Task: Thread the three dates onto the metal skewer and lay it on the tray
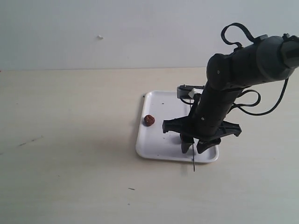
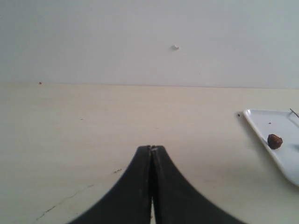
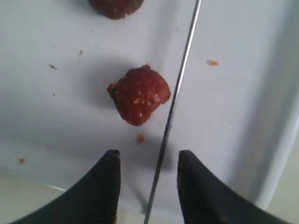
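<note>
Left tool [image 2: 151, 148]: tips pressed together, nothing in them, high over the bare table [image 1: 70, 163], well off toward 9 o'clock of the tray [image 1: 161, 103]. It's not in the ext. view at all. One date [image 1: 149, 120] sits alone just inside the tray's 9 o'clock rim. Right tool [image 1: 194, 148] hangs over the tray's 5 o'clock corner, tips apart w/ the skewer [image 3: 175, 102] running through the gap btwn them, touching neither as far as I can tell. Skewer's long axis goes 12-to-6 in ext. view, near end poking past the tray's 6 o'clock rim over the table. Second date [image 3: 139, 94] lies just beside the rod, not on it. Third date [image 3: 116, 5] is further along, half cut off. None threaded yet, I'd say. Right tool is the near one: rod lines up w/ my gap, so next move is prob. just drop + close across it.
</note>
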